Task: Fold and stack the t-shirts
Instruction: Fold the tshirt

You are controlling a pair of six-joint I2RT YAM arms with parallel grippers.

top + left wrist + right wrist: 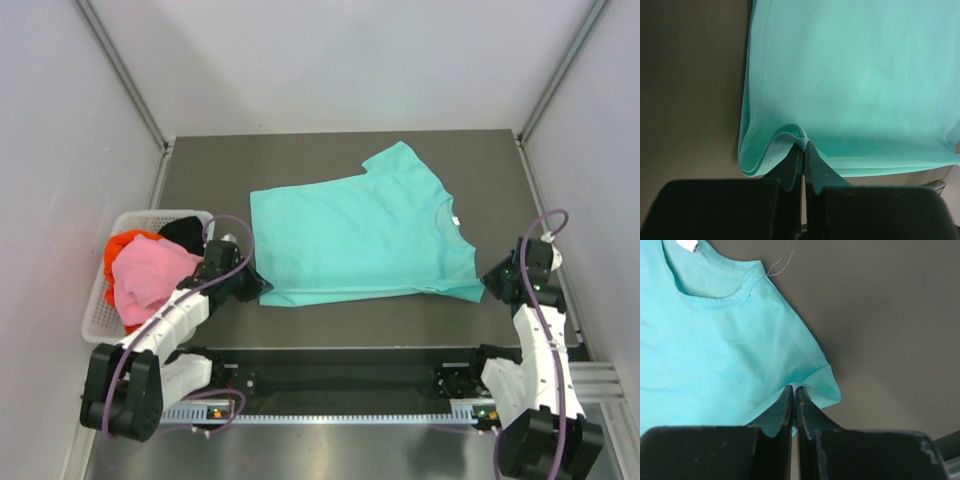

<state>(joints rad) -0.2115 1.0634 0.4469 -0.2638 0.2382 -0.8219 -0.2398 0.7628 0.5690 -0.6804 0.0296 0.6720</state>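
1. On the dark table point(200, 170), seen from above, a teal t-shirt point(360, 235) lies spread flat in the middle, with its hem toward the left and its neck opening toward the right
2. One sleeve points to the far side of the table, while the other lies at the near right corner, close to the right arm
3. At the near left corner of the shirt, the left gripper point(804, 149) has its jaws pressed together on the hem; the left wrist view shows a small ridge of teal cloth pinched up between the two dark fingers point(790, 170), and both layers of the hem show at the edge
4. At the near right corner, the right gripper point(794, 390) is likewise clamped on the shirt, its fingertips meeting on the rolled edge of the near sleeve
5. Beyond those fingertips in the right wrist view, the ribbed collar curves across the top left, with a white label point(687, 245) inside it and a loose thread point(780, 264) trailing from the collar seam onto the table
6. Both arms are stretched low over the near edge of the table, one at each near corner of the shirt
7. Beside the left arm, at the table's left edge, stands a white basket point(92, 318) with three more shirts bundled in it: a pink t-shirt point(150, 280) on top, a red-orange t-shirt point(125, 243) showing behind it, and a black t-shirt point(182, 232) at the far right corner of the basket
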